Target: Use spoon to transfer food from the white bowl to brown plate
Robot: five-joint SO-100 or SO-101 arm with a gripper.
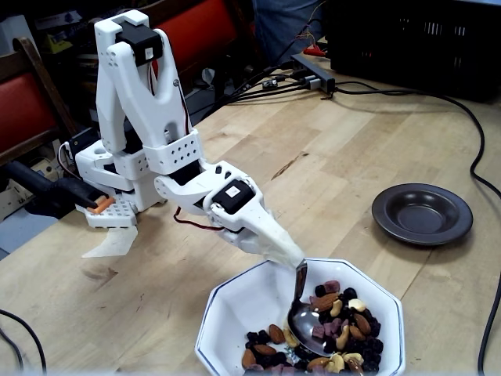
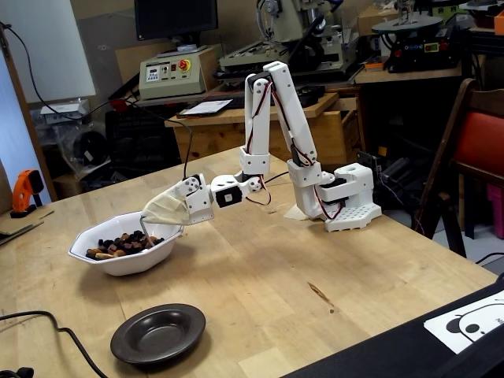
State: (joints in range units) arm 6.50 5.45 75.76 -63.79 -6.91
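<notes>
The white bowl sits at the near table edge in a fixed view and holds the food, a mix of almonds, cashews and dark berries. My gripper, wrapped in a pale cover, is shut on the spoon's handle just above the bowl's rim. The spoon points down into the bowl, its shiny scoop lying among the nuts. The brown plate lies empty to the right of the bowl. In the other fixed view the gripper hangs over the white bowl, with the food inside and the brown plate in front.
The arm's base stands at the table's left edge. Black cables run along the right side, past a power strip and a black crate. A cable and a printed sheet lie at the front.
</notes>
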